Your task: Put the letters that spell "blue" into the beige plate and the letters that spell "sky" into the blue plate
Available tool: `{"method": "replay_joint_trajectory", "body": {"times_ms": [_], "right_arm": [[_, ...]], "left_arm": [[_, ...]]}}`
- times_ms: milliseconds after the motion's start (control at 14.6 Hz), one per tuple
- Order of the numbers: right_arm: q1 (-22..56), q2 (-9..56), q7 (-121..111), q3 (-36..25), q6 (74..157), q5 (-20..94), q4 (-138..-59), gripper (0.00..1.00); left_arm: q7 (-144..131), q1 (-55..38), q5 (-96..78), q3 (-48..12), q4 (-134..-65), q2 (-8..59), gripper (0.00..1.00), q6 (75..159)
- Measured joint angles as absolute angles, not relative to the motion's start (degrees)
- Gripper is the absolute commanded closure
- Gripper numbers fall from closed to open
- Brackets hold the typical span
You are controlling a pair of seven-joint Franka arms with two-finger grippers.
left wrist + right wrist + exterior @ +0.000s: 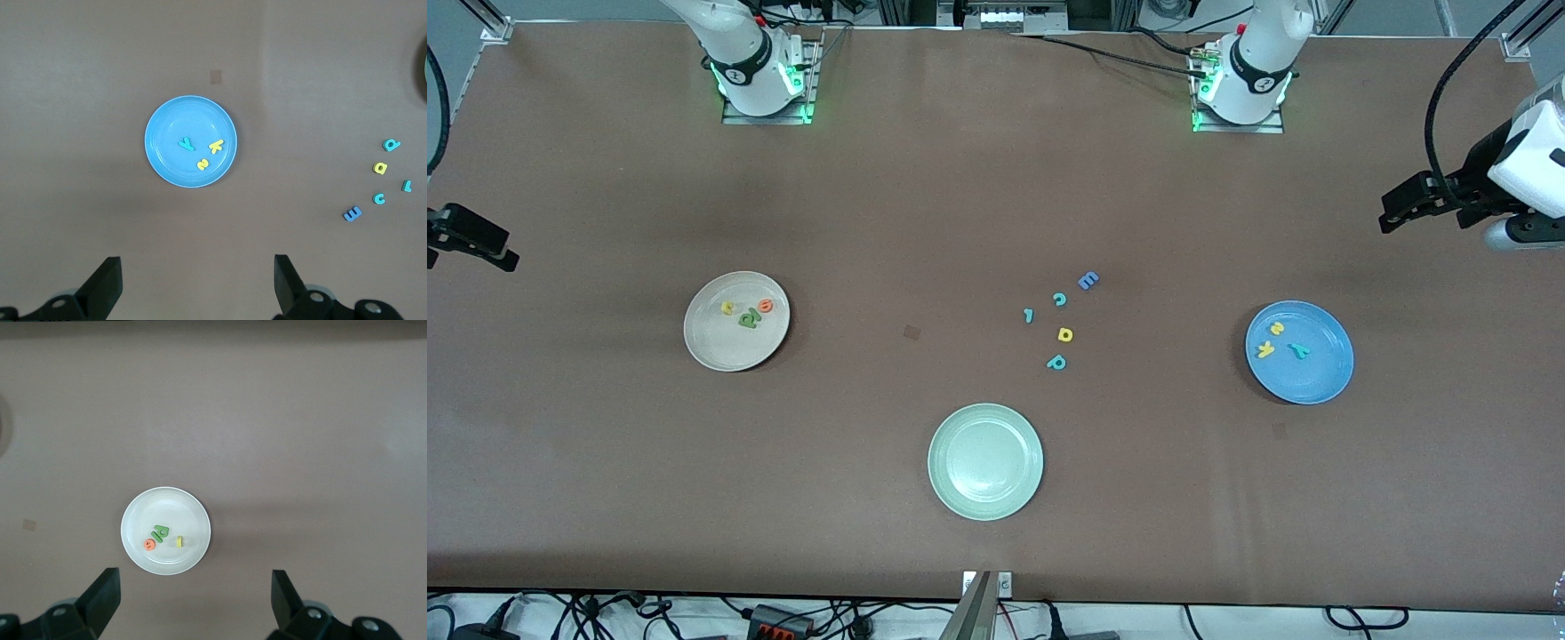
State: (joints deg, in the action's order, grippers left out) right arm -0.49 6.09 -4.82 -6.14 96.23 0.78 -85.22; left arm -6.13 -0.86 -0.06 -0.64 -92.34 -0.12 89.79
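Observation:
The beige plate [729,351] lies toward the right arm's end and holds a yellow u [727,308], an orange e [765,306] and green letters [749,318] pressed together. The blue plate [1316,384] lies toward the left arm's end with a yellow s [1276,328], a yellow k [1265,349] and a teal y [1299,350] in it. My left gripper [1389,213] hangs open and empty over bare table at its end, with the blue plate [173,127] in its wrist view. My right gripper [489,244] hangs open and empty at the other end, with the beige plate [167,503] in its wrist view.
Loose letters lie mid-table: a blue m [1088,281], a teal c [1059,300], a small teal piece [1029,315], a yellow a-shape [1064,334] and a teal p-shape [1056,362]. A pale green plate [985,498] sits nearer the front camera, with nothing in it.

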Motion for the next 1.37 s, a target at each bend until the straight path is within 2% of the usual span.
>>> {"method": "replay_joint_trajectory", "body": {"times_ms": [273, 547, 820, 1367], "right_arm": [[-1.65, 5.45, -4.82, -4.99, 94.57, 0.13, -86.73, 0.00], [-1.71, -0.59, -4.82, -4.87, 95.54, -1.02, -94.70, 0.00], [-1.82, -4.98, -4.79, -4.76, 95.08, -1.03, -98.72, 0.00], [-1.85, -5.50, -4.76, -4.32, 94.50, -1.04, -99.70, 0.00]], "left_arm": [[-6.13, -0.86, -0.06, -0.64, -92.34, -0.12, 0.00, 89.79], [-6.13, -0.86, -0.93, -0.64, -92.33, -0.12, 0.00, 89.79], [-6.13, -0.87, -1.21, -0.65, -92.33, -0.12, 0.00, 89.79], [-6.13, -0.94, -1.21, -0.82, -92.31, -0.12, 0.00, 89.79]]}}
